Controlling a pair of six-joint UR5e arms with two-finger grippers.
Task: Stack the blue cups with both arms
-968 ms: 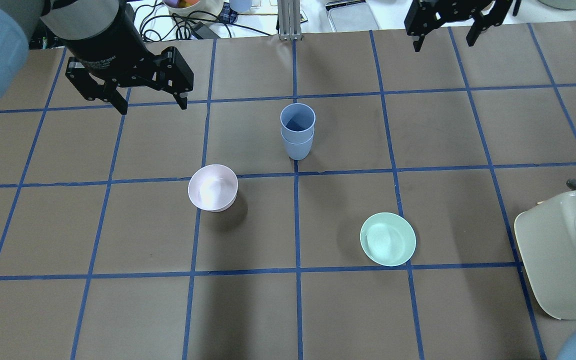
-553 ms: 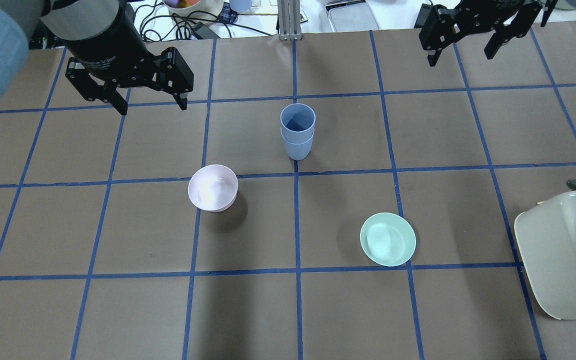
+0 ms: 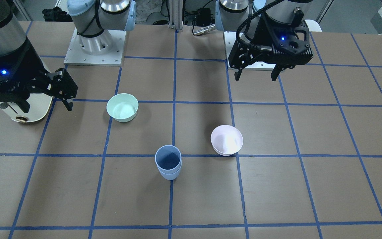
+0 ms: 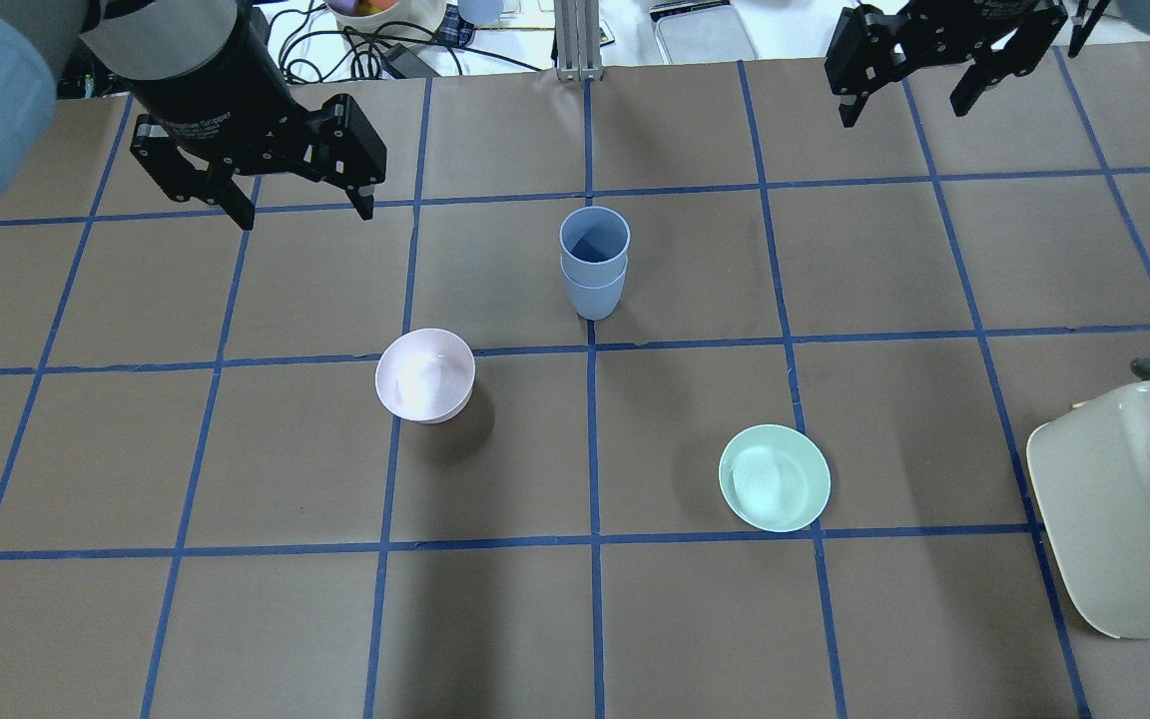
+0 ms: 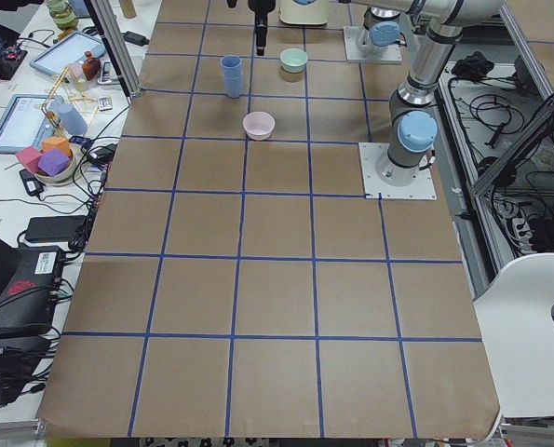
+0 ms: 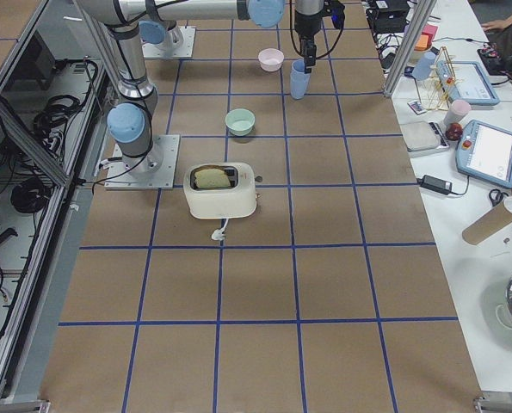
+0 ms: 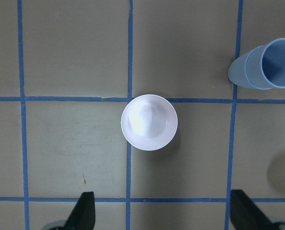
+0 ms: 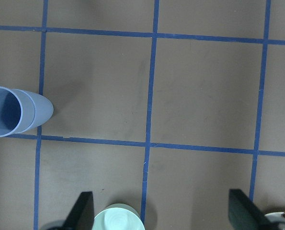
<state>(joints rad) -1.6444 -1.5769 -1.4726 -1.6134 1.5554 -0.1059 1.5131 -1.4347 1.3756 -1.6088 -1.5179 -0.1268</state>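
The two blue cups point(image 4: 594, 262) stand nested, one inside the other, upright near the table's middle. They also show in the front view point(image 3: 168, 162), the left wrist view point(image 7: 264, 64) and the right wrist view point(image 8: 15, 111). My left gripper point(image 4: 305, 205) hangs open and empty above the table, off to the cups' left point(image 3: 255, 77). My right gripper point(image 4: 902, 110) is open and empty, high near the far right edge point(image 3: 46, 108). Neither gripper touches the cups.
A pale pink bowl point(image 4: 425, 374) sits left of and nearer than the cups. A mint-green bowl point(image 4: 774, 477) sits to the right and nearer. A cream toaster point(image 4: 1124, 509) stands at the right edge. Cables and clutter lie beyond the far edge.
The right gripper has shifted a little to the right near the far edge. The left gripper, the cups and the bowls have not moved.
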